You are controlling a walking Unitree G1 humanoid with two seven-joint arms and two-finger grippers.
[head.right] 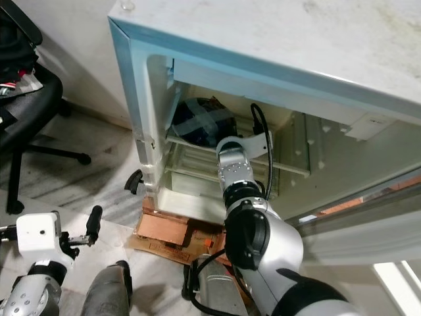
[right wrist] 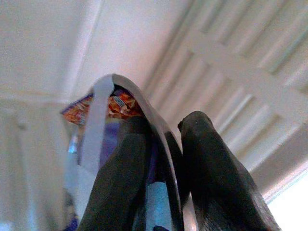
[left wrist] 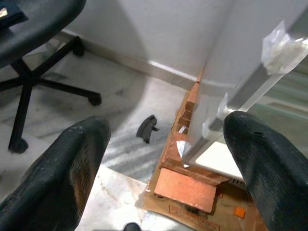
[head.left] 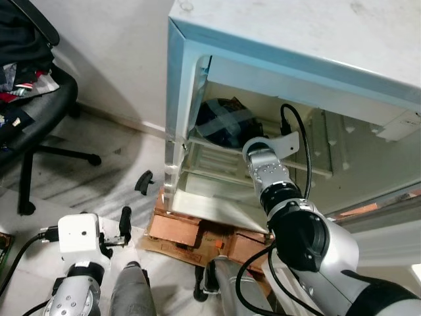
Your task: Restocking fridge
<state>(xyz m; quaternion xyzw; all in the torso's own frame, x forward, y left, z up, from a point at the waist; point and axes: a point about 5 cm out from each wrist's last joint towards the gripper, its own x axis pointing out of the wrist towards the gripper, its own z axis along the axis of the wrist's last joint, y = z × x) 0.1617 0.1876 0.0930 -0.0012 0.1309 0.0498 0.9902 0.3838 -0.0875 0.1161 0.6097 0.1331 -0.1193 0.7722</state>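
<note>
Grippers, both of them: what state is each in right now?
Left gripper: open, holding nothing, low over the floor by the fridge.
Right gripper: inside the fridge, shut on the dark bowl at the shelf.

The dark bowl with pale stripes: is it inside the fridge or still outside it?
Inside: the bowl rests on a fridge shelf, with the right gripper shut on its edge.

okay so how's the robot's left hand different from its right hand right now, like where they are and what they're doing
The left hand hangs low over the floor beside the fridge, while the right hand reaches inside the fridge onto a shelf. The left hand's fingers are spread wide and hold nothing; the right hand's fingers are pinched on the rim of a dark bowl with light stripes. Both have two long black fingers on a silver arm.
</note>
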